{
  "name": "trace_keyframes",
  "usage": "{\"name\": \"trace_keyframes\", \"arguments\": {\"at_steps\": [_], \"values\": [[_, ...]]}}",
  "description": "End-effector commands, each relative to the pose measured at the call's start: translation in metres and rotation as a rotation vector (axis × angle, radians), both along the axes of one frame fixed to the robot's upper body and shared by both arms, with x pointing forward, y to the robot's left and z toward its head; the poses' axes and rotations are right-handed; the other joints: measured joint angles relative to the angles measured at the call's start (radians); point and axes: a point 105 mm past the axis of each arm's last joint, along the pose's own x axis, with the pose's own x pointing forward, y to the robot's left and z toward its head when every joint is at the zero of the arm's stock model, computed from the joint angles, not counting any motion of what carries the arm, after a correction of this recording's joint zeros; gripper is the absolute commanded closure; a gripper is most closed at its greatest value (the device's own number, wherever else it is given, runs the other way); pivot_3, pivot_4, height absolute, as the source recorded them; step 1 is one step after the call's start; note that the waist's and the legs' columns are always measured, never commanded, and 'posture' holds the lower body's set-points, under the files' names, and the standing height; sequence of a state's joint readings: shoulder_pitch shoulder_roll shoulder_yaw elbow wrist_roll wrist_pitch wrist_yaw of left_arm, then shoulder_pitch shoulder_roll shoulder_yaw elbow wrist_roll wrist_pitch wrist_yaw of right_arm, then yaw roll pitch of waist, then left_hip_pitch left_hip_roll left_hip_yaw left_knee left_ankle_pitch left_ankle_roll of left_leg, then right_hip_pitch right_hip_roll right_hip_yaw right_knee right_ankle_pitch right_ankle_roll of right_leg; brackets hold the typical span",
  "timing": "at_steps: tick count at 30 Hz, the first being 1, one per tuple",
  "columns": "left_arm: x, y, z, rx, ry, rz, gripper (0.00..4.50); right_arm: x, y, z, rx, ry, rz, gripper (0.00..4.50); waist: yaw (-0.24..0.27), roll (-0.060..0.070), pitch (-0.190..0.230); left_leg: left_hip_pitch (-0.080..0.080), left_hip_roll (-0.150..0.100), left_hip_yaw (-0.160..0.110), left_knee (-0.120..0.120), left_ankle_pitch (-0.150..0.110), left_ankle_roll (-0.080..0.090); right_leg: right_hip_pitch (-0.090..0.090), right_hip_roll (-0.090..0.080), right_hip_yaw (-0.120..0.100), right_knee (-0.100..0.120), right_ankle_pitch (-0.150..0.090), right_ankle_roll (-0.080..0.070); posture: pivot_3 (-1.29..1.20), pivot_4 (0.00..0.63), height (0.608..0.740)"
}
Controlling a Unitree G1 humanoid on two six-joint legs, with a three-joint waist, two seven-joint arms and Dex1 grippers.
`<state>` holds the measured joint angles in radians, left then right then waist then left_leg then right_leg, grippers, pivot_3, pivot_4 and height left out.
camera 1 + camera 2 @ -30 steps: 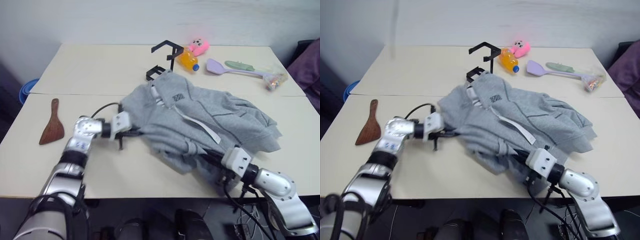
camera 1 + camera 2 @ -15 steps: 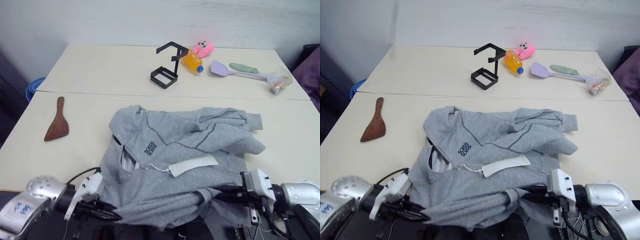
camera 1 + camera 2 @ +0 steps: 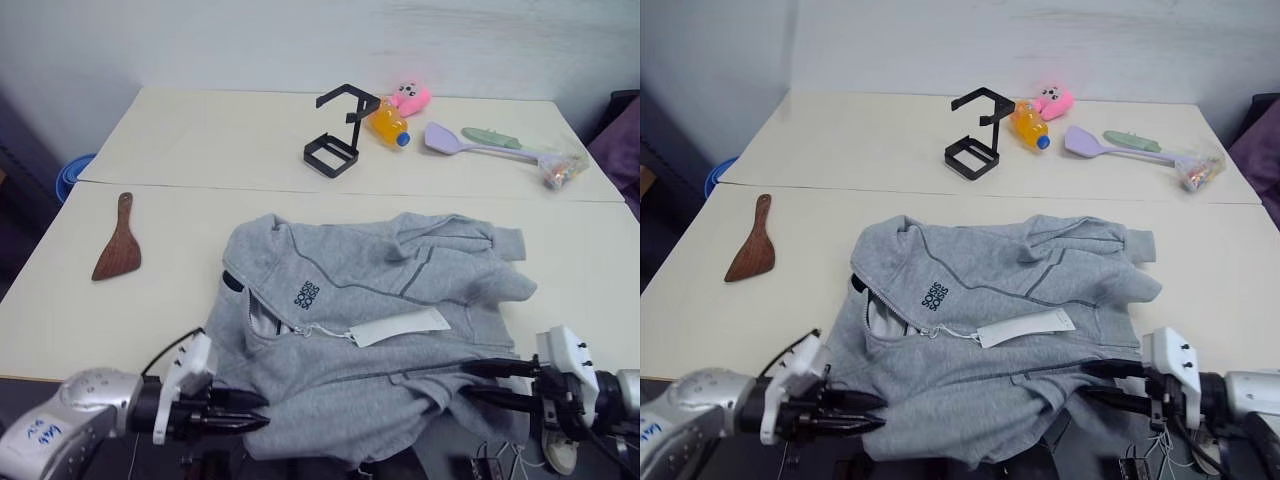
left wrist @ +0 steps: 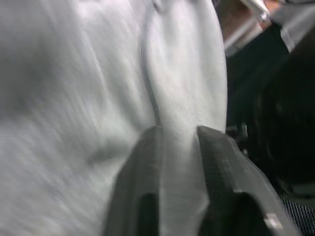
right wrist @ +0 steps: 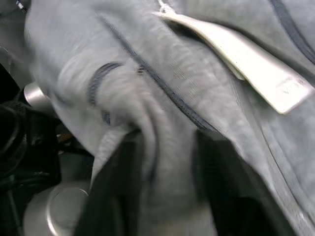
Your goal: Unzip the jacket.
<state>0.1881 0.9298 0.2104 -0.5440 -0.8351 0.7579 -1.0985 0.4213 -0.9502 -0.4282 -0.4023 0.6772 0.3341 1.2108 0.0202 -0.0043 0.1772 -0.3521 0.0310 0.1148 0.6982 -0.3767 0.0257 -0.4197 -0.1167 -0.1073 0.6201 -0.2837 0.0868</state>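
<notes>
The light grey fleece jacket lies flat on the cream table, its near side hanging over the near edge. Its zip runs from the collar past the dark chest logo, and a white paper tag lies on top. My left gripper is at the jacket's near left part and points right. It is open, with fleece lying between its fingers. My right gripper is at the jacket's right side and points left. It is open too, its black fingers either side of a fold.
A wooden spatula lies on the left of the table. At the back stand a black wire stand, an orange bottle, a pink toy, a purple spatula and a small bag.
The jacket went from a bunched heap beside the black stand to lying flat at the near edge. Both grippers drew back with it, then opened from shut.
</notes>
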Motion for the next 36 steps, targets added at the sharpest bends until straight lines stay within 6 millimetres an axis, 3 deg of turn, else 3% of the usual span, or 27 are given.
{"name": "trace_keyframes", "arguments": {"at_steps": [1, 3, 5, 10, 13, 16, 17, 20, 22, 26, 30, 31, 36], "values": [[0.009, 0.009, 0.036, -0.109, 0.020, 0.009, 1.89, 0.008, -0.009, 0.037, 0.088, -0.045, -0.114, 1.43, 0.001, 0.000, 0.000, 0.000, 0.000, 0.000, 0.000, 0.000, 0.000, 0.000, 0.000, 0.000, 0.000, 0.000, 0.000, 0.00, 0.150, 0.740], [0.027, 0.018, 0.053, -0.122, -0.077, 0.051, 1.28, 0.019, -0.014, 0.059, 0.161, -0.092, -0.173, 0.76, -0.001, 0.000, 0.000, 0.000, 0.000, 0.000, 0.000, 0.000, 0.000, 0.000, 0.000, 0.000, 0.000, 0.000, 0.000, 0.00, 0.150, 0.740], [0.046, 0.026, 0.056, -0.074, -0.197, 0.087, 0.72, 0.029, -0.019, 0.070, 0.163, -0.150, -0.214, 0.05, -0.001, 0.001, 0.000, 0.000, 0.000, 0.000, 0.000, 0.000, 0.000, 0.000, 0.001, 0.000, 0.000, 0.000, 0.000, 0.00, 0.150, 0.740], [0.081, 0.053, 0.024, 0.265, -0.445, -0.010, 0.72, 0.067, -0.027, 0.052, -0.064, -0.257, -0.258, 0.05, 0.001, 0.001, -0.001, 0.001, -0.002, 0.004, -0.001, 0.000, -0.001, -0.001, 0.007, -0.001, 0.000, 0.000, 0.000, 0.00, 0.150, 0.740], [0.091, 0.056, 0.019, 0.279, -0.487, -0.036, 0.72, 0.084, -0.030, 0.036, -0.195, -0.305, -0.255, 0.05, 0.000, 0.000, 0.000, -0.002, -0.002, 0.009, -0.001, 0.000, 0.000, -0.007, 0.008, -0.003, 0.002, 0.000, 0.001, 0.00, 0.150, 0.740], [0.100, 0.050, 0.011, 0.292, -0.512, -0.064, 0.20, 0.109, -0.039, 0.022, -0.247, -0.347, -0.328, 0.00, 0.001, 0.000, 0.000, -0.004, -0.001, 0.011, 0.000, 0.000, 0.000, -0.010, 0.008, -0.003, 0.007, 0.001, 0.001, 0.00, 0.150, 0.740], [0.101, 0.048, 0.006, 0.296, -0.509, -0.071, 0.00, 0.113, -0.042, 0.016, -0.273, -0.343, -0.328, 0.18, 0.000, 0.000, 0.000, -0.004, -0.002, 0.011, 0.001, 0.000, 0.001, -0.010, 0.008, -0.003, 0.007, 0.001, 0.001, 0.00, 0.150, 0.740], [0.098, 0.046, -0.006, 0.304, -0.477, -0.084, 0.00, 0.119, -0.047, 0.006, -0.304, -0.330, -0.325, 0.90, 0.001, 0.000, 0.000, -0.004, -0.002, 0.012, 0.001, 0.001, 0.002, -0.009, 0.008, -0.003, 0.007, 0.002, 0.003, 0.00, 0.150, 0.740], [0.084, 0.048, -0.025, 0.340, -0.395, -0.124, 0.00, 0.129, -0.055, 0.003, -0.323, -0.348, -0.365, 1.61, -0.003, 0.000, 0.000, -0.004, -0.002, 0.012, 0.001, 0.001, 0.002, -0.009, 0.008, -0.003, 0.007, 0.002, 0.003, 0.00, 0.150, 0.740], [0.054, 0.047, -0.046, 0.336, -0.235, -0.152, 0.00, 0.153, -0.070, 0.013, -0.363, -0.434, -0.444, 2.98, -0.026, 0.002, -0.001, -0.003, -0.001, 0.012, 0.001, 0.001, 0.002, -0.008, 0.006, -0.002, 0.007, 0.002, 0.003, 0.00, 0.150, 0.740], [0.028, 0.038, -0.053, 0.287, -0.129, -0.131, 0.00, 0.174, -0.076, 0.026, -0.356, -0.528, -0.502, 4.30, -0.051, 0.008, -0.004, 0.000, -0.001, 0.013, -0.001, 0.001, 0.002, -0.008, 0.003, 0.001, 0.007, 0.002, 0.003, 0.00, 0.150, 0.740], [0.022, 0.034, -0.055, 0.273, -0.108, -0.122, 0.00, 0.179, -0.077, 0.029, -0.354, -0.550, -0.512, 4.49, -0.054, 0.009, -0.005, 0.000, 0.000, 0.014, -0.001, 0.000, 0.001, -0.008, 0.003, 0.001, 0.007, 0.002, 0.003, 0.00, 0.150, 0.740], [0.009, 0.017, -0.055, 0.186, -0.076, -0.028, 0.00, 0.190, -0.073, 0.037, -0.318, -0.599, -0.512, 4.49, -0.054, 0.015, -0.008, 0.000, 0.000, 0.013, -0.002, 0.000, 0.001, -0.008, 0.002, 0.005, 0.007, 0.002, 0.003, 0.00, 0.150, 0.740]]}}
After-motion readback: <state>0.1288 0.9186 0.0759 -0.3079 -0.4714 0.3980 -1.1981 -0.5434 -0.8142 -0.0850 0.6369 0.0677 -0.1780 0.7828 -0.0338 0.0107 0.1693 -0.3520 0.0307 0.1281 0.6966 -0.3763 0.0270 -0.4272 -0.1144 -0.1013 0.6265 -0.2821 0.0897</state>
